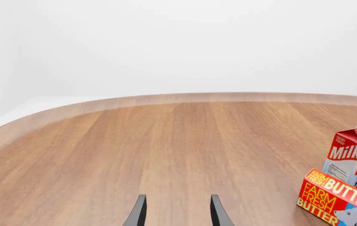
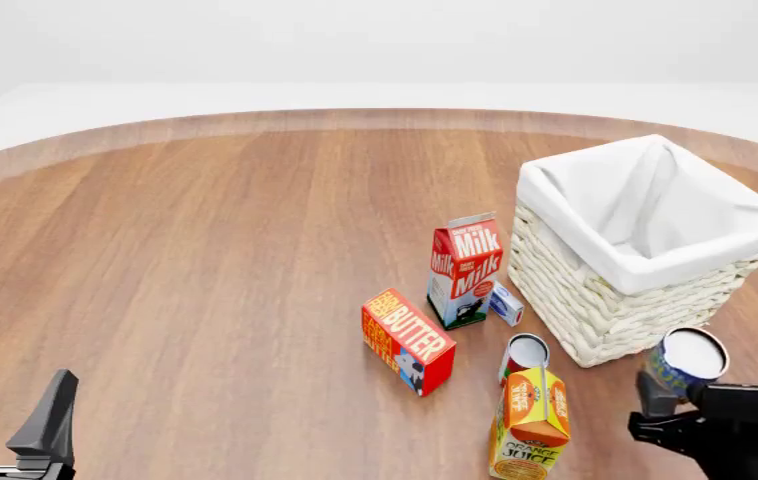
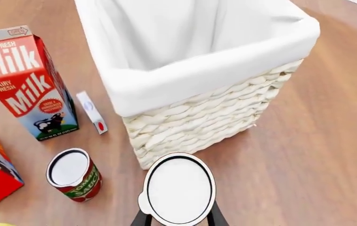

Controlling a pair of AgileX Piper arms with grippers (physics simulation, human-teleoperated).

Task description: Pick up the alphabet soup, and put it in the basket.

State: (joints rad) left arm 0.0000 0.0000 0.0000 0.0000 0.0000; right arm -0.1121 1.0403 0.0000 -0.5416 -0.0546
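Right claw [image 3: 178,217]: closed on alphabet soup [image 3: 178,188], upright.
Basket [image 3: 229,61]: just beyond the held can.
Left claw [image 1: 177,211]: open, nothing held, above surface [image 1: 166,141].

Alphabet soup [image 2: 687,358] upright, lifted, just beside basket [image 2: 579,290] near corner; basket upright, white-lined.

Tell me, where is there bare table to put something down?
The wide wooden stretch left of the butter box and milk carton, reaching to the left hand, is bare. It is crowded between the basket, tomato can and juice carton.
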